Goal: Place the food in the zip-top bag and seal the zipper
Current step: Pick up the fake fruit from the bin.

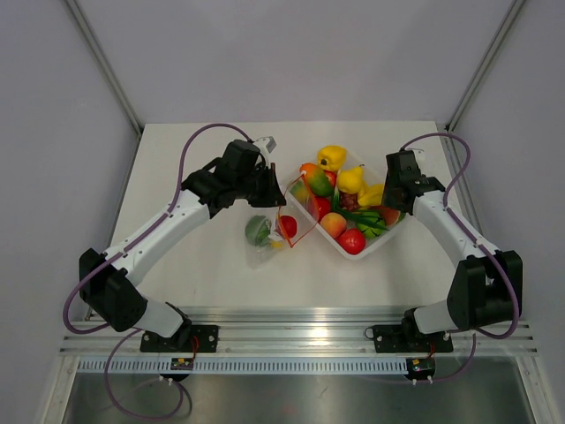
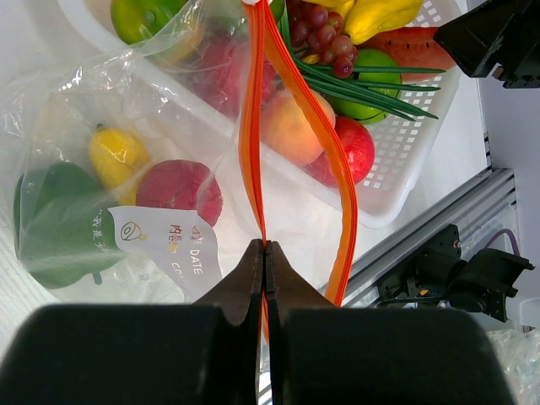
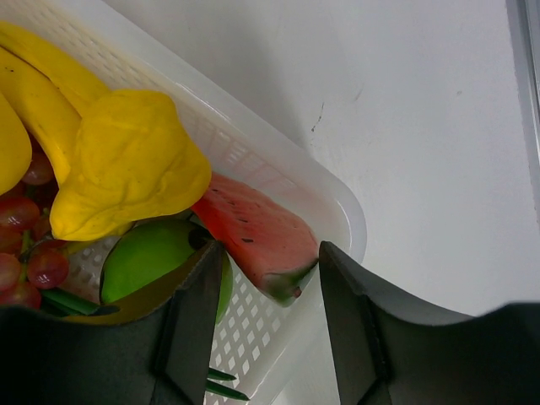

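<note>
The left gripper [image 2: 264, 246] is clamped on the zipper [image 2: 253, 126] of the one zip-top bag [image 2: 101, 211], which lies just left of the single white tray [image 2: 413, 152] and holds three pieces of food [image 2: 181, 190]: green, yellow, red. The right gripper [image 3: 268, 253], nearer the tray's heap (too crowded to count), hangs spread over one watermelon slice [image 3: 253, 232]. The slice's long axis slants across the gap, and the bag's mouth is off to its left.

Left gripper [image 2: 264, 253] pinches the zipper [image 2: 251, 152], which runs ahead of its fingertips. The zip-top bag [image 2: 76, 110], with three food pieces [image 2: 177, 190] inside, lies to its left. The tray [image 2: 405, 169] lies ahead and to its right. Right gripper [image 3: 268, 257] hangs over a tray corner, a watermelon slice [image 3: 253, 228] between its spread fingers.
</note>
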`<state>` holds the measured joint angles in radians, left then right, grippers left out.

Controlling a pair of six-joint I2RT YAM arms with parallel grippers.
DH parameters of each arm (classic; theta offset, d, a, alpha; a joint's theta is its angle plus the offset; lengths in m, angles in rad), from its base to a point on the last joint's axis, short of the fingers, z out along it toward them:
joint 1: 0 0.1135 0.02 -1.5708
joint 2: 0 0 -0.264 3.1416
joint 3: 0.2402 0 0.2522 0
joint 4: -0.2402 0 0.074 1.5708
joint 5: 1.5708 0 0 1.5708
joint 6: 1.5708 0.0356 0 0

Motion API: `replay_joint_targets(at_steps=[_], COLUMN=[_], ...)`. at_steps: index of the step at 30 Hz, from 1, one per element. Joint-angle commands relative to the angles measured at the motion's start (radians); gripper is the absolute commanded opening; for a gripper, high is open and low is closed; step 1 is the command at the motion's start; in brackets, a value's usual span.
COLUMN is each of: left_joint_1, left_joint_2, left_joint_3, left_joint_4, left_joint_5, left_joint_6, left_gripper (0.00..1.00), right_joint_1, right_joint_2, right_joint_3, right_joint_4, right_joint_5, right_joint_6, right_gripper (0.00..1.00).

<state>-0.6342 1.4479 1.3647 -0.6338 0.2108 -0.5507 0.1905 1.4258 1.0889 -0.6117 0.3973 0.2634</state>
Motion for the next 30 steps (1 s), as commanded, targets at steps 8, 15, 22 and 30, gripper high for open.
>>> replay_joint_targets(at_steps=[8, 15, 22, 30], left_joint_1=[-0.004, -0.005, -0.005, -0.007], left_joint_2=[-0.015, -0.02, -0.018, -0.014], left_joint_3=[0.024, 0.024, 0.025, 0.03], left_joint_4=[0.045, 0.036, 0.036, 0.036], left_joint_5=[0.021, 0.013, 0.01, 0.009], left_joint_6=[-0.002, 0.0, 0.0, 0.003], left_gripper=[0.0, 0.0, 0.0, 0.0], right_joint_1=[-0.008, -0.006, -0.008, -0.006], right_joint_2=[-0.061, -0.099, -0.11, -0.114], right_joint_3=[0.022, 0.048, 0.155, 0.222], right_joint_4=[-0.017, -0.059, -0.169, -0.249], right_joint_5=[-0.025, -0.078, -0.135, -0.14], right_joint_6=[-0.01, -0.001, -0.024, -0.038], right_gripper=[0.32, 0.15, 0.08, 0.04])
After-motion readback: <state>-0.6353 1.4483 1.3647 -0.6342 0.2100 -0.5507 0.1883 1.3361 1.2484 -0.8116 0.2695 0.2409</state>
